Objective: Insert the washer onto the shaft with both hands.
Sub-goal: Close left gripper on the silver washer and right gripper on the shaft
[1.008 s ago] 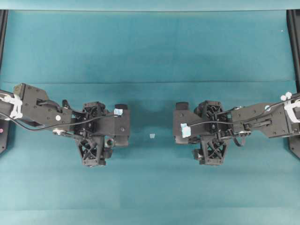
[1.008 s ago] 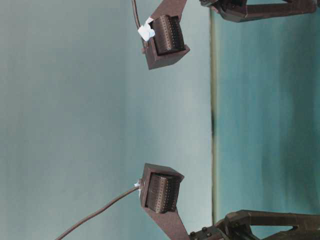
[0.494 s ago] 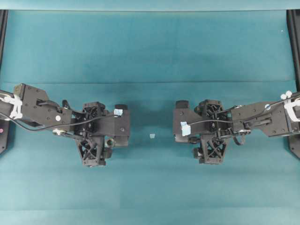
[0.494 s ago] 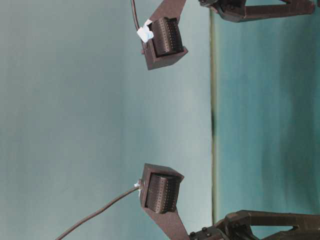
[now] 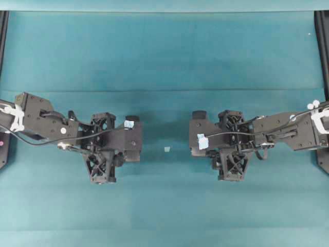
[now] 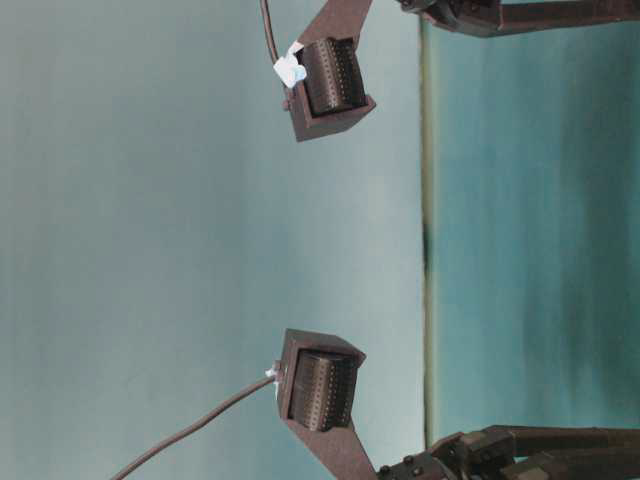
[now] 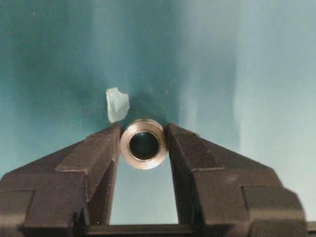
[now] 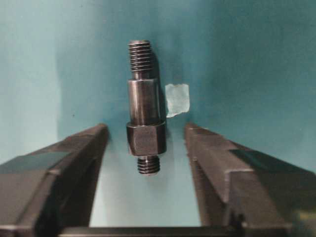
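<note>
In the left wrist view the washer, a small grey-tan ring with its dark hole facing the camera, sits on the teal mat. My left gripper is shut on it, and both fingers press its sides. In the right wrist view the shaft, dark with threaded ends and a hex collar, lies between the fingers of my right gripper. This gripper is open, with a gap on each side of the collar. In the overhead view both gripper bodies hide the parts.
A pale tape scrap lies on the teal mat between the two arms. It shows beside the washer as a tape scrap and beside the shaft as a tape scrap. Black frame rails border the table's sides.
Both grippers' jaws have drawn inward. The washer, visible beside the left gripper body in the earlier overhead frames, is now covered. The arms have barely shifted.
</note>
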Robot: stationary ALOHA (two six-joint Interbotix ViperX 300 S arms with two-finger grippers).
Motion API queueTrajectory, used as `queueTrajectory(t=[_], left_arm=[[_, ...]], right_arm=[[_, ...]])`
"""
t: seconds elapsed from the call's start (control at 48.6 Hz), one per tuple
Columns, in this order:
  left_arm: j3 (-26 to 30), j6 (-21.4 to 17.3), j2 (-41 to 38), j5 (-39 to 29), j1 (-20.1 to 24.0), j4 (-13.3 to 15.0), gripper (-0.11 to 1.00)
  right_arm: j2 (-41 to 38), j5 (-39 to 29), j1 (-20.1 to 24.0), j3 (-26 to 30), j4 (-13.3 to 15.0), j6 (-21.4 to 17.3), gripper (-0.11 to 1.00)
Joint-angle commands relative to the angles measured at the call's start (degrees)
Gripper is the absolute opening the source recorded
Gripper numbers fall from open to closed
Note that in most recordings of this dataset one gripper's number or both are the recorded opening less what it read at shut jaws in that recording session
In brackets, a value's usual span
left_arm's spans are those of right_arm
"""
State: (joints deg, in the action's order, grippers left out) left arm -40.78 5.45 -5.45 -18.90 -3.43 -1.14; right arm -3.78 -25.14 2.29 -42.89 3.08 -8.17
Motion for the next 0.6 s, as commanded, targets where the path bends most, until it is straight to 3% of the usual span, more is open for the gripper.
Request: queueTrajectory(t=[0.0, 0.37, 0.576], left_arm=[[0.1, -0.1, 0.4, 0.2, -0.3, 0.1, 0.36], [-0.3, -0.3, 1.4, 0.1, -0.4, 0.1, 0.36], [0.1, -0.3, 1.8, 0.0, -0.4, 0.1, 0.36]], right_arm=[[-0.5, -0.5, -1.1, -0.2, 0.3, -0.1, 0.16], [-0.5, -0.4, -1.1, 0.3, 0.3, 0.0, 0.02], [-0.5, -0.4, -1.1, 0.9, 0.3, 0.0, 0.01]])
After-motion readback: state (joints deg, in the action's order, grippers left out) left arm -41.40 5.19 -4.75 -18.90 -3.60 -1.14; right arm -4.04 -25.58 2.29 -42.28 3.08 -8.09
